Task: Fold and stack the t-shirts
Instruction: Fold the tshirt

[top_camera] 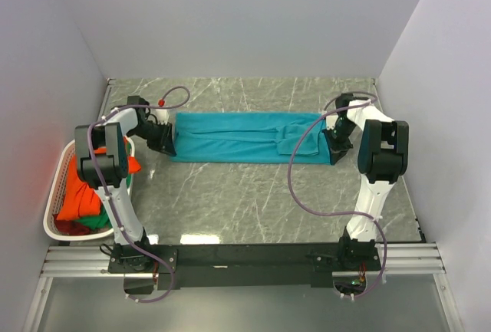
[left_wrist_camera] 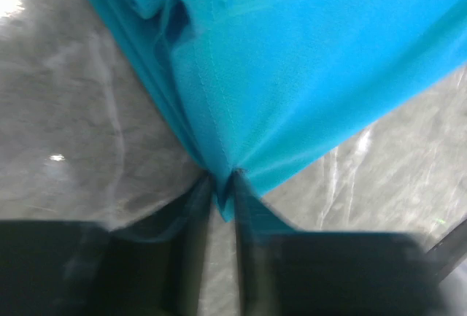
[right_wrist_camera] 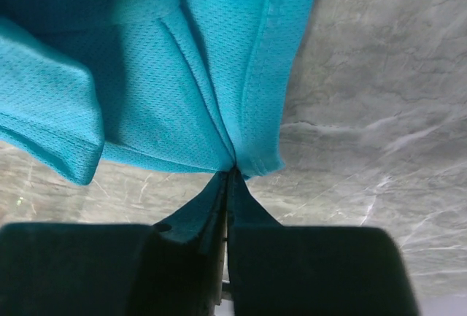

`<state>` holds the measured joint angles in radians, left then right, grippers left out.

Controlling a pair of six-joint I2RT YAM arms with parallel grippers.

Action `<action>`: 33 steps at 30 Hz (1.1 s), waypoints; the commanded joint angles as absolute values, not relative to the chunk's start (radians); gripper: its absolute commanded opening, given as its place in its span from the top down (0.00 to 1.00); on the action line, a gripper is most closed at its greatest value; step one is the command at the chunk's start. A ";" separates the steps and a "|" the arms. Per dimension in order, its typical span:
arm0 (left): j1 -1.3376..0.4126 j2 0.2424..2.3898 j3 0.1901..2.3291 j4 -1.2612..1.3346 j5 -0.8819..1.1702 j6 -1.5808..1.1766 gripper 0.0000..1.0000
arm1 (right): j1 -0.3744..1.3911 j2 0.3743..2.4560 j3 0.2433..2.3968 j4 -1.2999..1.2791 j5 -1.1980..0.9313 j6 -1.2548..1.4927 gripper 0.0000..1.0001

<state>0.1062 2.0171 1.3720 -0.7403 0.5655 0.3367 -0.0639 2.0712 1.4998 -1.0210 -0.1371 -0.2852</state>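
A: Progress?
B: Early. Teal cloth t-shirt [top_camera: 245, 137], folded into a strip, lies on the grey marble desk [top_camera: 245, 202] right of the white plastic basket [top_camera: 52, 228]; left fingers [left_wrist_camera: 193, 236] and right fingers [right_wrist_camera: 252, 217] clamp its ends.
A: Remaining?
B: Orange cloth shirt [top_camera: 77, 190] and green cloth shirt [top_camera: 98, 221] bunched in that basket; nothing stacked.

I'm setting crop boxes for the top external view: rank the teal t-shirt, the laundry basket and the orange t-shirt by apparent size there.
1. teal t-shirt
2. white laundry basket
3. orange t-shirt, lying inside the basket and partly hidden
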 commanded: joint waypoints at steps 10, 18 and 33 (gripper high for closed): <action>0.091 1.778 1.307 -0.680 0.600 0.439 0.54 | -0.069 1.945 1.699 -1.089 -0.147 -0.328 0.61; -0.070 1.984 1.581 -0.604 0.483 0.436 0.56 | 0.069 1.940 1.640 -1.060 -0.226 -0.282 0.80; -0.190 2.172 1.637 -0.581 0.247 0.425 0.66 | 0.123 2.121 1.641 -0.864 -0.002 -0.172 0.88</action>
